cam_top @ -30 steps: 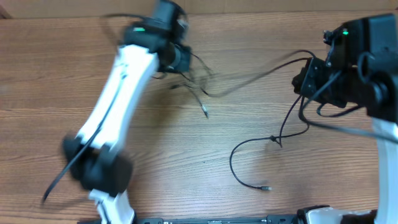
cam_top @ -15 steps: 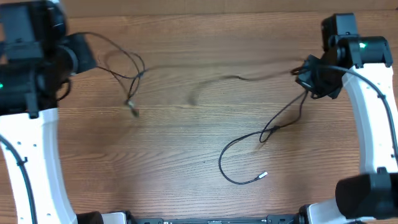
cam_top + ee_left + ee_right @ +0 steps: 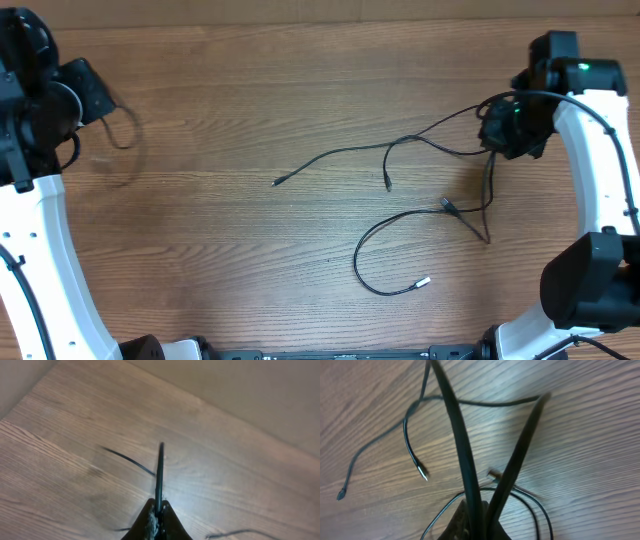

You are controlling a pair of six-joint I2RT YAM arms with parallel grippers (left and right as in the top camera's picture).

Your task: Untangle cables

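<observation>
My left gripper (image 3: 92, 98) at the far left is shut on one thin black cable (image 3: 124, 137) that hangs from it in a blurred loop. In the left wrist view the jaws (image 3: 159, 511) pinch that cable (image 3: 160, 470), which runs straight out from them. My right gripper (image 3: 498, 130) at the right is shut on the other cables (image 3: 340, 154). One strand runs left to a plug end (image 3: 276, 183). Another forms a loop (image 3: 358, 262) ending in a light plug (image 3: 424, 283). In the right wrist view two thick-looking strands (image 3: 456, 425) rise from the jaws (image 3: 481, 512).
The wooden table (image 3: 230, 260) carries only the cables. Both white arms stand at the table's sides, the left one (image 3: 45, 250) and the right one (image 3: 600, 170). The table's far edge (image 3: 300, 12) meets a tan wall.
The left arm has swung to the far left with one cable. The strand stretched between the grippers has gone slack, and the other cables now lie near the right gripper.
</observation>
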